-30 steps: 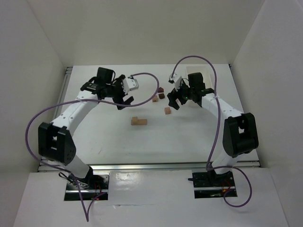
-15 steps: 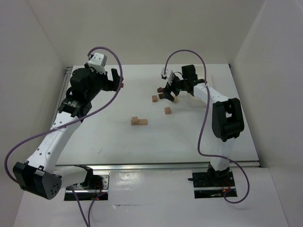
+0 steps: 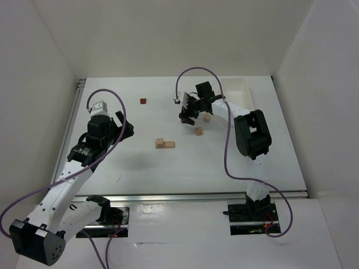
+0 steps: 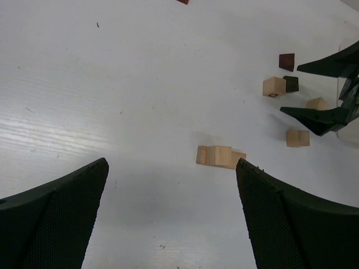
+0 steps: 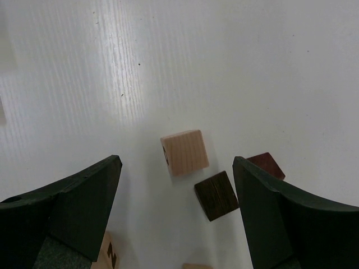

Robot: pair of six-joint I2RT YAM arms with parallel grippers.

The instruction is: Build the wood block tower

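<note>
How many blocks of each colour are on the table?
Pale blocks lying alone: 3
Pale clump of touching blocks: 1 (too small to count its pieces)
Reddish-brown blocks: 2
Dark brown block: 1
Total: 7, counting the clump as one.

A pale cube sits on a flat pale plank mid-surface. Farther right, a pale cube, a dark brown cube and a reddish cube sit close together, unstacked.
</note>
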